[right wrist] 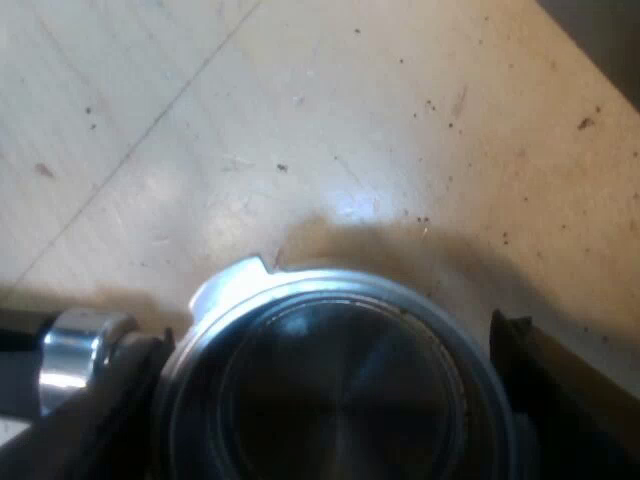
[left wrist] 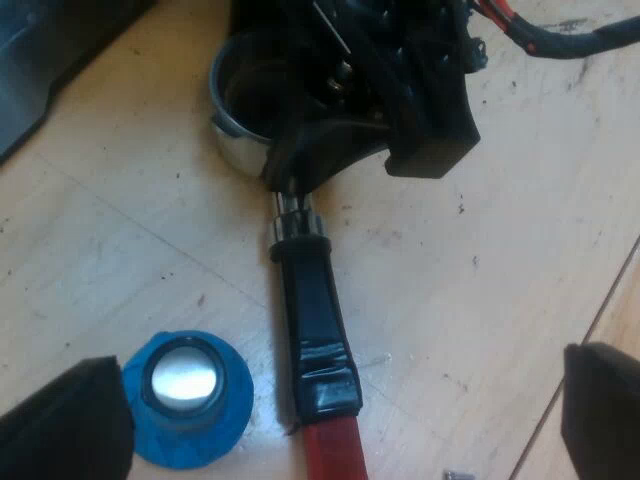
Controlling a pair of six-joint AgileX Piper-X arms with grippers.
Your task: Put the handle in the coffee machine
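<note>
Lying on the tabletop (left wrist: 480,300) beside the blue tamper (left wrist: 185,400), the holder (left wrist: 312,320) is pinched at its basket by the right gripper (right wrist: 325,350), the left gripper (left wrist: 340,400) spread over its handle.

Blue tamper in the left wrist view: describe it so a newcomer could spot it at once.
On the pale wooden table lies a metal holder with a dark handle ending in red, its round basket under the right gripper. Beside that handle's red end, not touching it, sits a round blue tamper with its shiny metal face up. Nothing else there is blue.
</note>
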